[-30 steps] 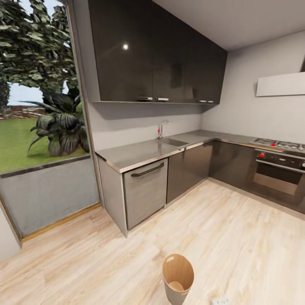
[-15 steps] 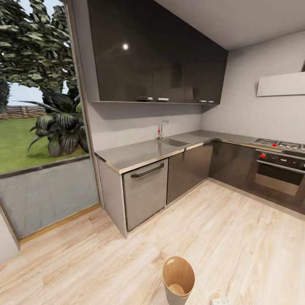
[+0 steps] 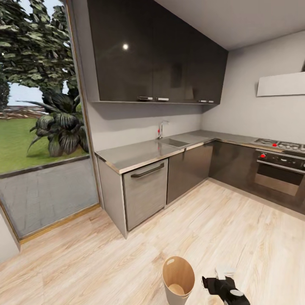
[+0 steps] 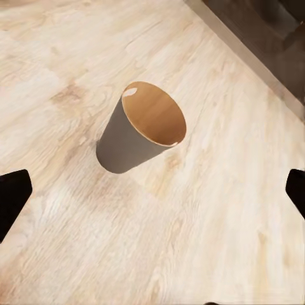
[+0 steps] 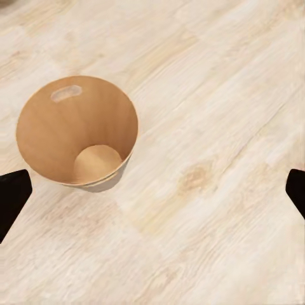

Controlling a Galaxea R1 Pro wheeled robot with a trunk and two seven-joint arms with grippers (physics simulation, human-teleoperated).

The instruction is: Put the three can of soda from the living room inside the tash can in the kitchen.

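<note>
Right gripper [image 3: 223,284] — black, low in the head view, just right of the bin [image 3: 178,275], above bare floor [image 3: 237,228]. Its wrist view shows two dark fingertips [image 5: 13,197] at opposite edges, spread wide, nothing between them but planks and the bin's mouth. Released, empty.

Left gripper [image 4: 152,197]: its wrist view shows the same — dark fingertips [image 4: 11,196] far apart at the frame edges, nothing held. Open, over floor, with the bin ahead of it.

Bin: round, tapered, grey outside, tan inside, upright on the light wood floor. Oval handle hole [image 5: 67,93] near the rim. Seen from above in the right wrist view, the inside looks empty — only the flat bottom shows. Nothing lies on the floor beside it.

Beyond the bin, open planks run to an L-shaped kitchen. Steel counter [image 3: 140,152] with sink and tap [image 3: 161,128]; a grey dishwasher [image 3: 145,191] under its near end, dark base cabinets [image 3: 188,167] along from it. Glossy dark wall cabinets [image 3: 156,55] above. On the right run, an oven [image 3: 277,173] with red knobs and a hob on top, pale hood [image 3: 281,84] on the wall above.

Left of the counter, a tall window [image 3: 40,118] — lawn, tree and a broad-leaved plant outside.
</note>
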